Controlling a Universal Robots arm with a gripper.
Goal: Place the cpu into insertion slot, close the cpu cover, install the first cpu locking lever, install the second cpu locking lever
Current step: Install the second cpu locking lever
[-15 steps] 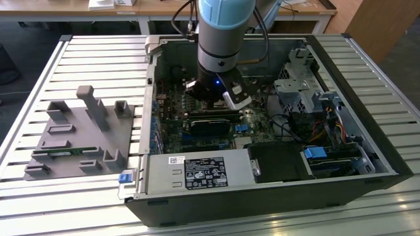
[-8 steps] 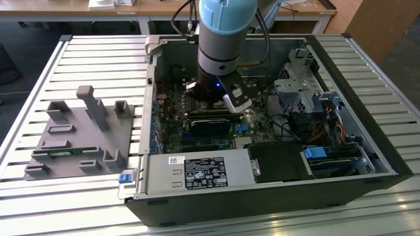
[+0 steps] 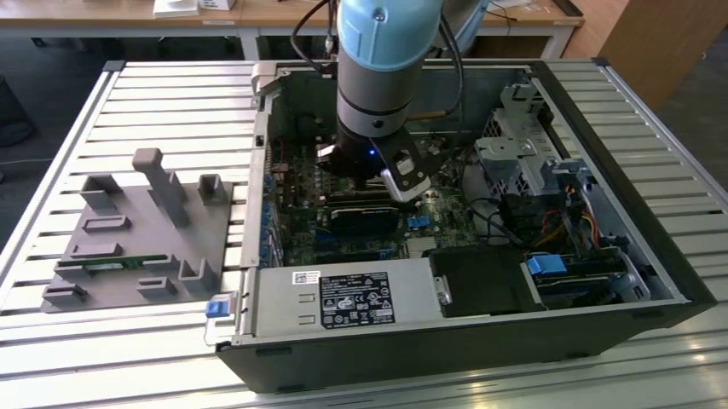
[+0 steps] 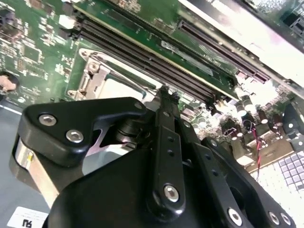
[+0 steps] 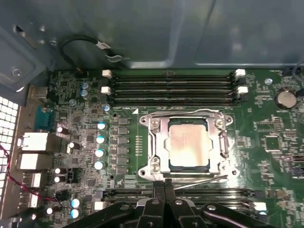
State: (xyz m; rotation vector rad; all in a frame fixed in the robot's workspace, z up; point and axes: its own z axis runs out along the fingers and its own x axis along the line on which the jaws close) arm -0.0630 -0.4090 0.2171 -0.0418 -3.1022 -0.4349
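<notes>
Gripper [image 5: 165, 186] (fingers together) beside cpu cover [image 5: 188, 145]; cpu [image 5: 189, 144] underneath

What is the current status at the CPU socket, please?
Pincer shut, empty, tips at the socket's edge by a thin lever. Cpu seated in the insertion slot, cpu cover down over it. Nothing blocking.

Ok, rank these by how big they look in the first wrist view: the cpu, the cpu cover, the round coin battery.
1. cpu cover, the frame around the chip.
2. cpu, seated inside its cut-out.
3. coin battery, clearly smallest.
All lie on the same board, so nearness hardly skews it.
</notes>
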